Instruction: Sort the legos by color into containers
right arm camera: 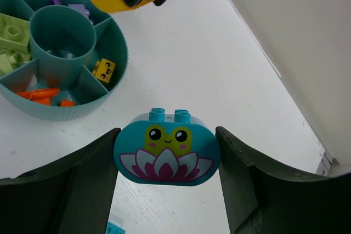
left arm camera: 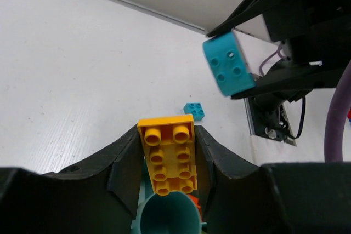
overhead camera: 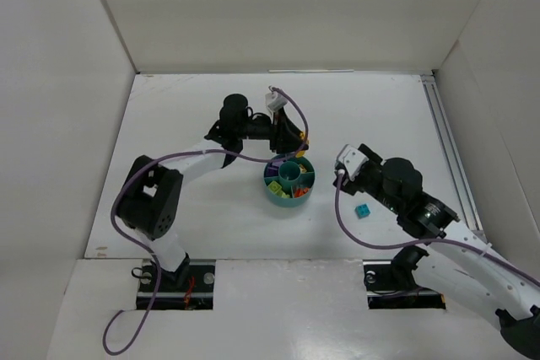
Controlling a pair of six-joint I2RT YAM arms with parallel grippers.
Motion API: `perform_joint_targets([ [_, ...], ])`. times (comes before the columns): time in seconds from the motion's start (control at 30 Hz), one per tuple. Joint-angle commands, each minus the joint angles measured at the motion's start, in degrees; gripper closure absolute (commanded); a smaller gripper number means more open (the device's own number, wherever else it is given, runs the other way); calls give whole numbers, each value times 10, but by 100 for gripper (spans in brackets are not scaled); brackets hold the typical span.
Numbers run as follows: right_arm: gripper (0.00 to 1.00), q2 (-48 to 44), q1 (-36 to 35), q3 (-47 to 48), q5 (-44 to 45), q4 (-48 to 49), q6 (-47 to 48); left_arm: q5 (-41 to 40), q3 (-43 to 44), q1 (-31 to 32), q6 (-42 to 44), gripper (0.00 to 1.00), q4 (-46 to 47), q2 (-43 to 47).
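Clamped in the left gripper (left arm camera: 167, 135), closest to its wrist lens, is one yellow brick (left arm camera: 166, 160) with eight studs in two rows of four. It hangs well above the far rim of the dish (overhead camera: 289, 196). That one round teal dish sits mid-table (overhead camera: 211, 225), with a centre cup (right arm camera: 62, 28) ringed by wedges. The left wedge holds at least two green bricks (right arm camera: 12, 30). The far wedge holds two purple bricks (right arm camera: 77, 9). The right wedge holds one small face brick (right arm camera: 104, 69), yellow with a printed face. The near wedge holds about three orange bits (right arm camera: 38, 93). Right of the dish, the right gripper (right arm camera: 167, 154) is closed on one frog brick (right arm camera: 167, 160), rounded, teal and four-studded, printed with a frog face above a pink-and-white lotus. One loose teal brick (overhead camera: 363, 211) lies on the table near that gripper.
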State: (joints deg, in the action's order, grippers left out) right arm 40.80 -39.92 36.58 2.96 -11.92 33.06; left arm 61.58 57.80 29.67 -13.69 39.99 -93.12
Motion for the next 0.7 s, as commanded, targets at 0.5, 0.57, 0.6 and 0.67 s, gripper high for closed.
perform_joint_targets([
  [0.5,47,138,176,11,27,-65,-178,-28,64,32,38,100,55,-112],
  [0.57,47,166,189,11,3,-48,-178,-33,64,32,46,100,47,-121],
  [0.6,47,172,196,11,-9,-48,-178,-33,64,32,46,100,47,-121],
  [0.67,46,180,196,11,-9,-36,-178,-33,64,32,46,100,47,-127],
])
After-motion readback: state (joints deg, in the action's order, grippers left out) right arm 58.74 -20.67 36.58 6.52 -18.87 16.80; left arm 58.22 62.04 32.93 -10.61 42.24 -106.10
